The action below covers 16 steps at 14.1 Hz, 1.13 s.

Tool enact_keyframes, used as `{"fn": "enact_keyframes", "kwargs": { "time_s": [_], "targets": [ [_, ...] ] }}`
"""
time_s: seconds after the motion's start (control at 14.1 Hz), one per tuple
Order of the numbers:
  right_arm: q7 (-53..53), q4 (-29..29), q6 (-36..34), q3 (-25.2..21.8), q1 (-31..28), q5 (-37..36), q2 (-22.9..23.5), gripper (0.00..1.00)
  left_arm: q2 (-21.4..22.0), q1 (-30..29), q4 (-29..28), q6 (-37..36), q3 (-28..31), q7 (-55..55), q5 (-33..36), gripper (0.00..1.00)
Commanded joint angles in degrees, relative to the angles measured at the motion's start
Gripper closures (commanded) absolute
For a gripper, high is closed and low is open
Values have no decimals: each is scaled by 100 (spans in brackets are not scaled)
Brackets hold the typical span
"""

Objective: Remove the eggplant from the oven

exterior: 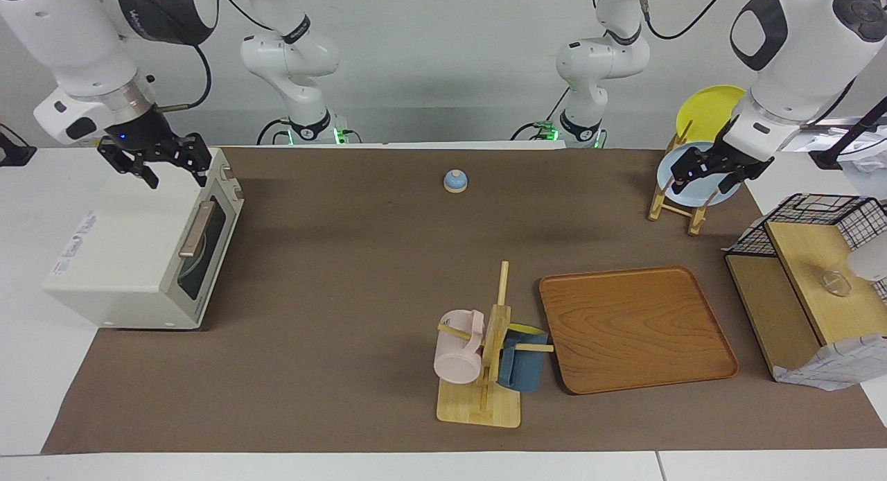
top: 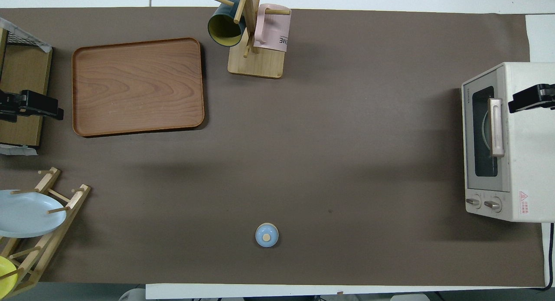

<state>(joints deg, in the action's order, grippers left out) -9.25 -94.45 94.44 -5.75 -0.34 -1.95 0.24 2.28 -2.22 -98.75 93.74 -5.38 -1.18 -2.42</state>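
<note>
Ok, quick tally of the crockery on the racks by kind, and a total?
Plates: 2, light blue plate and yellow plate, in the dish rack.
Mugs: 2, pink mug and dark blue mug, on the mug tree.
Total: 4.

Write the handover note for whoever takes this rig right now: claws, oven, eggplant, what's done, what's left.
Right claw: open, empty, in the air over the oven's top, near its door edge.
Left claw: open, empty, in the air by the shelf's edge, near the tray, waiting.
Oven: at the right arm's end of the table, door shut, handle untouched.
Eggplant: not visible anywhere; the dark glass hides the inside.
Done: nothing yet.
Left: open the door, take the eggplant out, set it on the table.
</note>
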Motion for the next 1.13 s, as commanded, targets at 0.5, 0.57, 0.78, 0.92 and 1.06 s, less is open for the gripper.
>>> {"fn": "enact_keyframes", "kwargs": {
  "time_s": [0.5,0.57,0.78,0.92,1.06],
  "targets": [
    [12,-1031,874,12,-10,-1096,512,100,0,2,5,21,20,-75,-31,0],
    [-76,-1049,892,21,-10,-1184,521,100,0,2,5,21,20,-75,-31,0],
    [45,-1181,1145,30,164,-1124,591,100,0,2,5,21,20,-75,-31,0],
    [491,-1199,1278,30,410,-1088,757,100,0,2,5,21,20,-75,-31,0],
    [818,-1199,1576,30,692,-835,994,100,0,2,5,21,20,-75,-31,0]
  ]
}}
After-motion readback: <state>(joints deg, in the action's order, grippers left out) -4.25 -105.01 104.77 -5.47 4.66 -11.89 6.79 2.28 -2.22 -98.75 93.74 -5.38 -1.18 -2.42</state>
